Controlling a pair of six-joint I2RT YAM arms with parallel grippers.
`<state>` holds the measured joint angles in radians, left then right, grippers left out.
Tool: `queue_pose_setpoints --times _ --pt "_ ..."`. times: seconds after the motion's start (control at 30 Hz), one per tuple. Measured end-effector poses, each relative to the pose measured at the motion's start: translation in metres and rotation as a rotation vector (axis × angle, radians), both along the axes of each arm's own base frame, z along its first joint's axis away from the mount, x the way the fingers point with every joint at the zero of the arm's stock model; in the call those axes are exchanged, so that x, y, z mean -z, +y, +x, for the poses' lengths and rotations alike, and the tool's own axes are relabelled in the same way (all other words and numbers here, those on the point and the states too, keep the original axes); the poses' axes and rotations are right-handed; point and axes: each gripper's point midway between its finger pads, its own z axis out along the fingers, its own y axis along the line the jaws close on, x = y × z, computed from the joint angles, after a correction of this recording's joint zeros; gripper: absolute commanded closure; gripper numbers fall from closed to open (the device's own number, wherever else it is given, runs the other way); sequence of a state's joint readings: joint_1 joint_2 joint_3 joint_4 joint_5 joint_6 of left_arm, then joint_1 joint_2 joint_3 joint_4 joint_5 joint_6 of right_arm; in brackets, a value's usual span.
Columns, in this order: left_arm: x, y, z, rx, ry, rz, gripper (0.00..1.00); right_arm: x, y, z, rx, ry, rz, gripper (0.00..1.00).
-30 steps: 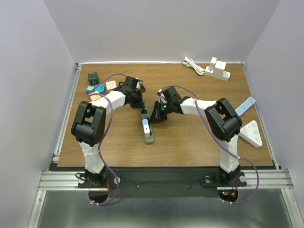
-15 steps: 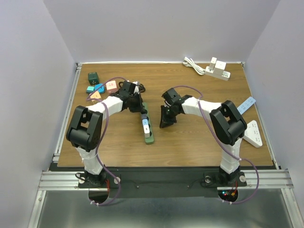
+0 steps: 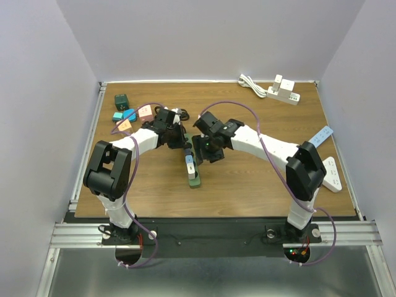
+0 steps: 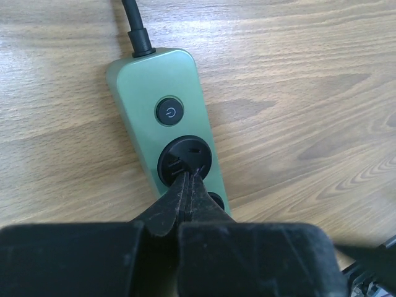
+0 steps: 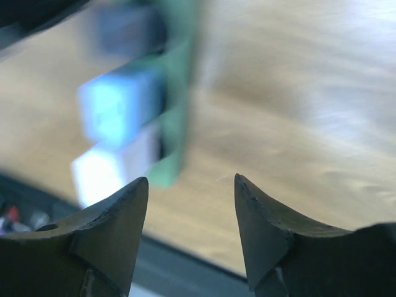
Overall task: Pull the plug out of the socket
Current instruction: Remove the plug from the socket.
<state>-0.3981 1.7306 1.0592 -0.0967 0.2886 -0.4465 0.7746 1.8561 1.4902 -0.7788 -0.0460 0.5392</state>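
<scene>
Green socket strip (image 4: pixel 154 80) lies on desk (image 3: pixel 247 179), blue plug (image 5: pixel 117 108) seated in it. Left gripper (image 4: pixel 189 180): jaws closed, tips pinning strip. Right gripper (image 5: pixel 191 182): jaws open, empty, beside plug. Straddle plug squarely, clamp firmly, pull straight out

The left arm (image 3: pixel 143 138) and right arm (image 3: pixel 260 143) are being shown in white shells with black joints, purple cables (image 3: pixel 232 103) are being looped along them, and black wedge-shaped fingers (image 5: pixel 114 226) are being carried at the wrists.
</scene>
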Motion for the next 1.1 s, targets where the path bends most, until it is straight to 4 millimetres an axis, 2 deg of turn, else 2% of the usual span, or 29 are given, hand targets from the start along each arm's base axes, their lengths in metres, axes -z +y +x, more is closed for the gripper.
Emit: queue_pose_setpoints --times 0.13,0.23,0.37,0.47,0.6,0.67,0.83,0.87,0.9,1.03,1.1 --pt "0.001 0.0 0.0 0.0 -0.004 -0.003 1.0 -0.029 0.031 -0.027 -0.079 -0.058 0.005 0.33" --pt "0.001 -0.002 0.001 0.005 -0.011 -0.013 1.0 -0.038 0.042 -0.04 -0.104 -0.082 -0.009 0.31" --pt "0.001 -0.004 0.001 0.009 -0.018 -0.026 1.0 -0.041 0.048 -0.047 -0.114 -0.105 -0.037 0.28" --pt "0.001 -0.005 0.001 0.01 -0.021 -0.034 1.0 -0.033 0.046 -0.042 -0.093 -0.122 -0.084 0.27" --pt "0.001 -0.006 0.001 0.011 -0.021 -0.038 1.0 -0.013 0.045 -0.037 -0.074 -0.11 -0.132 0.36" --pt "0.001 -0.006 0.001 0.011 -0.02 -0.042 1.0 -0.005 0.046 -0.037 -0.074 -0.103 -0.146 0.44" --pt "0.001 -0.008 0.0 0.013 -0.018 -0.057 1.0 0.0 0.052 -0.036 -0.069 -0.096 -0.134 0.59" --pt "0.002 -0.009 -0.001 0.012 -0.018 -0.062 1.0 0.001 0.054 -0.037 -0.068 -0.093 -0.128 0.66" --pt "0.002 -0.01 -0.001 0.014 -0.02 -0.068 1.0 0.001 0.056 -0.037 -0.067 -0.09 -0.122 0.69" --pt "0.002 -0.011 -0.001 0.014 -0.021 -0.083 1.0 0.002 0.059 -0.039 -0.038 -0.075 -0.108 0.99" --pt "0.002 -0.012 -0.003 0.015 -0.021 -0.092 1.0 0.003 0.059 -0.039 -0.038 -0.069 -0.106 1.0"
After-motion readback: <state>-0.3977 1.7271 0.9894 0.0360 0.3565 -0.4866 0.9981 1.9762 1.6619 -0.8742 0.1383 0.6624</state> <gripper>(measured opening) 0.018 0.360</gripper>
